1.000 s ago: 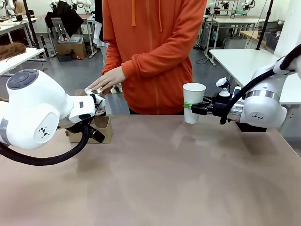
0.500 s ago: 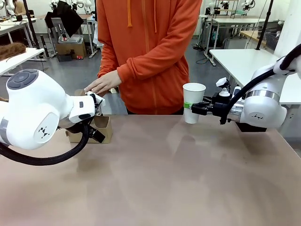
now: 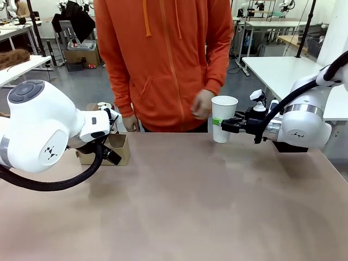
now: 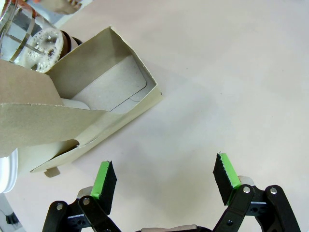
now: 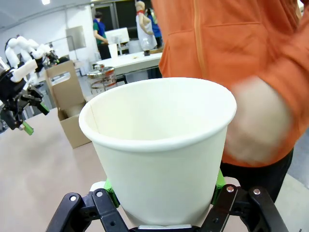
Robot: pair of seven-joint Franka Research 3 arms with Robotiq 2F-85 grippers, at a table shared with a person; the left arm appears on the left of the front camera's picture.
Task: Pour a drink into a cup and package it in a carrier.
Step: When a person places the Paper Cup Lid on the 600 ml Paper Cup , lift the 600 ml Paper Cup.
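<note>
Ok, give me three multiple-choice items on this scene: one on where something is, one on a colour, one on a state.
1. The carrier stands:
A) on the table, at the robot's left
B) on the floor
C) in the person's hands
2. The person's hoodie is:
A) blue
B) orange
C) grey
3. The cup is:
A) lidded
B) filled to the brim
C) open and empty

Answers:
1 A, it sits on the tabletop close to the open left gripper.
2 B, plainly orange in the front view.
3 C, the right wrist view shows its bare white inside, with the right gripper shut on it.
</note>
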